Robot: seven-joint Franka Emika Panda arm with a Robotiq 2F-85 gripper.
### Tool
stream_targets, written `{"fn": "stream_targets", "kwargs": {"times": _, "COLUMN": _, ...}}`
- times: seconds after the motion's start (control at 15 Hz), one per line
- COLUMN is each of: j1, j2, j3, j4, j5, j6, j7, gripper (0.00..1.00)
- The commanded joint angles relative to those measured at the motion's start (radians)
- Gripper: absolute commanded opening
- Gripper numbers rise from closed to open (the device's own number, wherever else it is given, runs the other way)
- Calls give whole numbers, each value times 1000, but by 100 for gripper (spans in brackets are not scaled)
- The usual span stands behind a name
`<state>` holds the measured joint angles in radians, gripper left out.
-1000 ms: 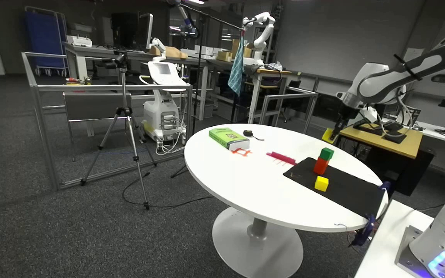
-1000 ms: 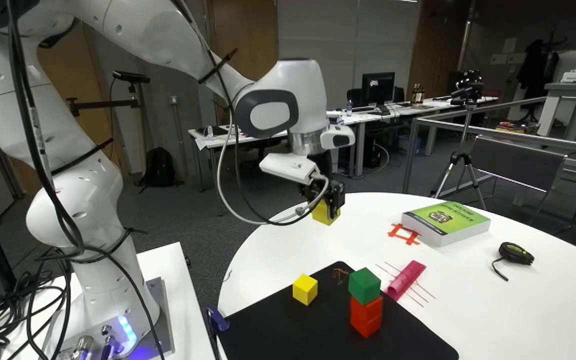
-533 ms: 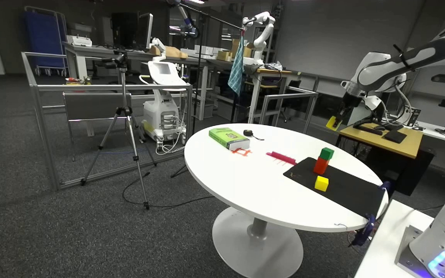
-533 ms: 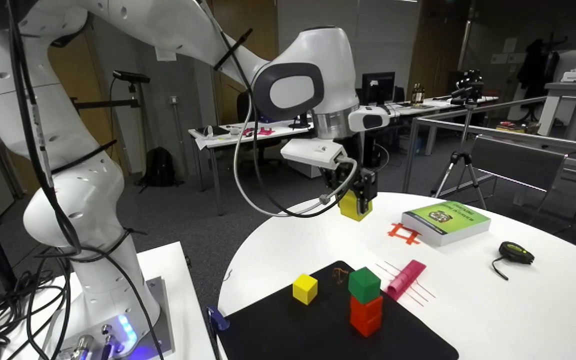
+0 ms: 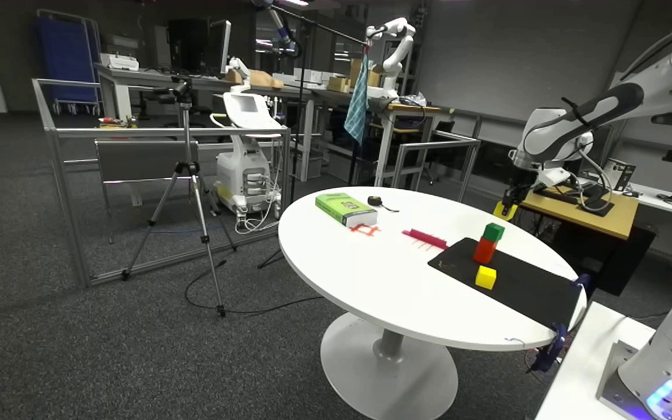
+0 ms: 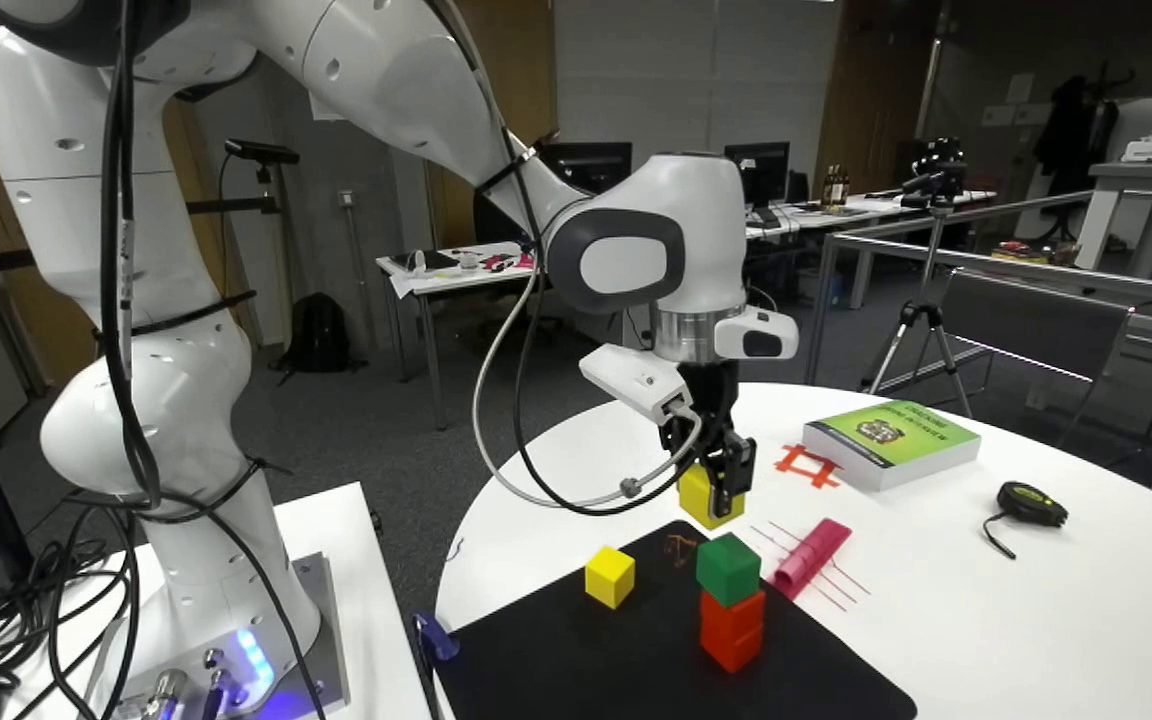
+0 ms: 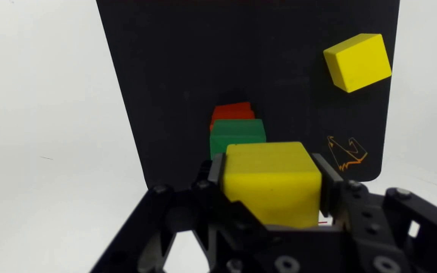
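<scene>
One yellow cube [image 7: 271,189] is held in the gripper [image 7: 272,167], jaws apart only by its width. On the mat [image 7: 184,68] stand red cubes [image 6: 733,630], a green cube [image 6: 729,570] on top.

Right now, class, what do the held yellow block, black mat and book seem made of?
Held yellow block: probably painted wood or plastic, satin; even colour, rounded edges.
Black mat: matte, perhaps rubber or plastic; hardly reflects.
Book: paper, from pale page edges; cover finish unclear.
</scene>
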<state>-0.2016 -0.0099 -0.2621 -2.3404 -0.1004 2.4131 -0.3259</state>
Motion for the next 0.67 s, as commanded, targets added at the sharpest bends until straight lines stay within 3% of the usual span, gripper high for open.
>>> {"fn": "stream_targets", "kwargs": {"times": 0.0, "j1": -10, "j2": -1, "j3": 12, "j4": 1, "j5": -1, "j6": -2, "j7": 1, "gripper": 58}}
{"fn": "stream_targets", "kwargs": {"times": 0.07, "j1": -10, "j2": 2, "j3": 13, "j4": 4, "j5": -6, "j6": -2, "j7": 9, "gripper": 33}}
{"fn": "stream_targets", "kwargs": {"times": 0.6, "j1": -8, "j2": 43, "j3": 22, "j4": 10, "j5": -44, "j6": 17, "j7": 33, "gripper": 33}}
